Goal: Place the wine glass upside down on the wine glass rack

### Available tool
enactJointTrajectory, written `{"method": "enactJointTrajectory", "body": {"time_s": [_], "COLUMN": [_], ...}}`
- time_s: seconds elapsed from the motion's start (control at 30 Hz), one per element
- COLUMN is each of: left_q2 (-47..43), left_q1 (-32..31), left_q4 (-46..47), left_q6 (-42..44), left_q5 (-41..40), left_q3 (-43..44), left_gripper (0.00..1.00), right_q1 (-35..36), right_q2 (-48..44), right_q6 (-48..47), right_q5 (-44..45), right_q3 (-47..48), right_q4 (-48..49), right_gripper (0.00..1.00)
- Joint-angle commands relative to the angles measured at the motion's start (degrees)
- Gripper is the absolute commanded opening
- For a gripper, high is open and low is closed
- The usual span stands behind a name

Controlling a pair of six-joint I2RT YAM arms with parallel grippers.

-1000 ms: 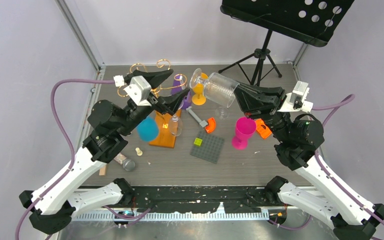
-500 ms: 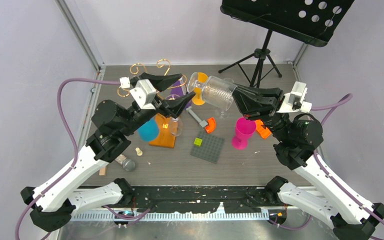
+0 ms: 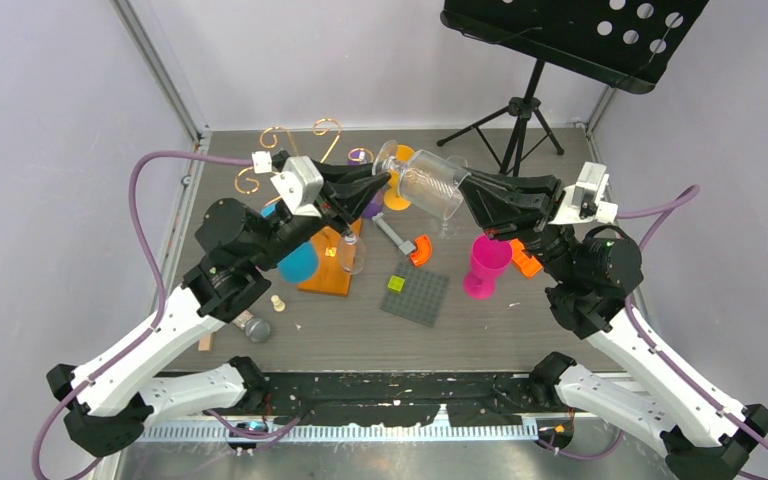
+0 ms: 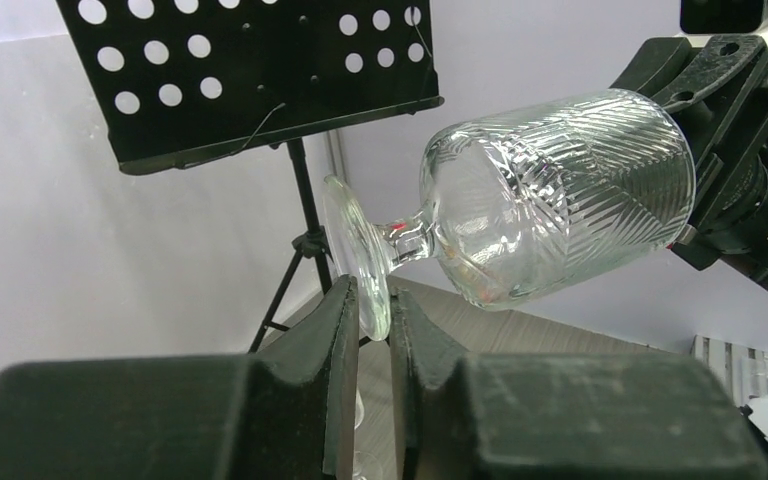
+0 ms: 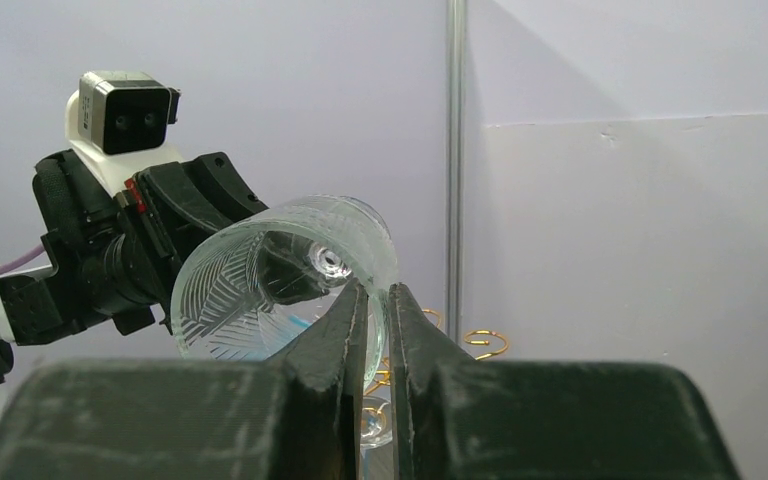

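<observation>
The room is bright and evenly lit, so shadows on the gray tabletop are faint and soft. The wine glass shows small white sparkles on its cut pattern. In both wrist views the black tool fingers closest to the camera look blurry, while things farther off look sharp.

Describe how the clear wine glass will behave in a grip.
Likely fragile: the wine glass is patterned clear glass with a slim stem. Probably slippery: the right end effector pinches only its bowl wall, the left end effector only the foot's edge. Set down on its side, it would probably roll.
</observation>
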Motion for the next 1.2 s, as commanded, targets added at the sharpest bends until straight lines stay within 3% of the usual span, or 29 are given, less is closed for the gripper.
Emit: {"method": "enactJointTrajectory", "body": {"time_s": [0.0,0.2,0.6,0.73,0.93,1.17], "left_q2": [0.0,0.4,1.8,2.1,1.4,-0.5], "left_q1": [0.0,-0.6,-1.9,-2.1,-2.2,-2.2], "left_q4": [7.0,9.3,10.3,10.2,10.2,10.7], "left_q6": [-1.6,-1.9,-2.0,-1.7,0.7,2.4], "left_q5": [-5.9,-10.1,-10.8,-10.5,-9.2,-12.3], "left_q3": [1.5,1.4,2.2,2.4,1.8,0.6], "left_gripper": [0.11,0.04,0.1,0.0,0.0,0.0], "right_q1": [0.4,1.5,4.7,4.8,4.9,5.0], "right_q2": [-0.9,-0.2,1.4,1.4,1.4,2.3], "right_q6": [1.5,1.5,0.8,0.7,0.6,0.2], "right_q5": [-3.8,-3.9,-3.1,-3.1,-3.1,-3.1], "right_q3": [-0.1,-1.4,-2.3,-2.4,-2.9,-3.5], "right_q4": [5.1,6.1,7.8,7.8,7.6,7.7], "right_gripper": [0.05,0.05,0.05,0.05,0.05,0.2]}}
